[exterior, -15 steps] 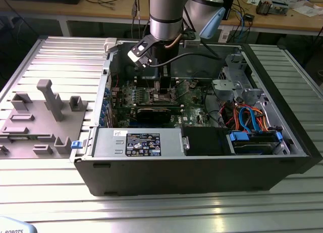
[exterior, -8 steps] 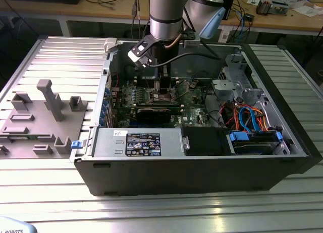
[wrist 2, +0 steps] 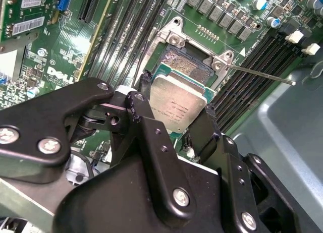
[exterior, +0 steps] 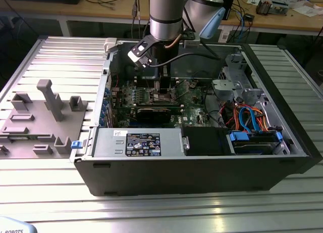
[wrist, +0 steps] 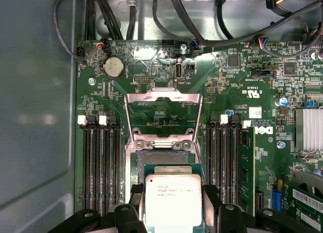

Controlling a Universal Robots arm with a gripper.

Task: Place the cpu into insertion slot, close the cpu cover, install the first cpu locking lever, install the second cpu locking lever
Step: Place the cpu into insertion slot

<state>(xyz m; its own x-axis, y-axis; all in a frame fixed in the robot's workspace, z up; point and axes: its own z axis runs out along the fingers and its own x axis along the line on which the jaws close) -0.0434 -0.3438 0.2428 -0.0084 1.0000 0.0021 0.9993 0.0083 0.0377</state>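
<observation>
My gripper is shut on the cpu, a flat silvery square held by two opposite edges between black fingers. In both wrist views the cpu hangs just over the near part of the insertion slot, whose dark pin field shows beyond it. I cannot tell whether the chip touches the socket. The cpu cover stands open, swung back past the socket. A thin metal locking lever sticks out sideways, unlatched. In the exterior view the gripper reaches down into the open computer case.
Long black memory slots flank the socket on both sides. An expansion card lies near the socket, the power supply along the case front, and a drive cage with blue cables at the exterior view's right. A grey fixture sits outside.
</observation>
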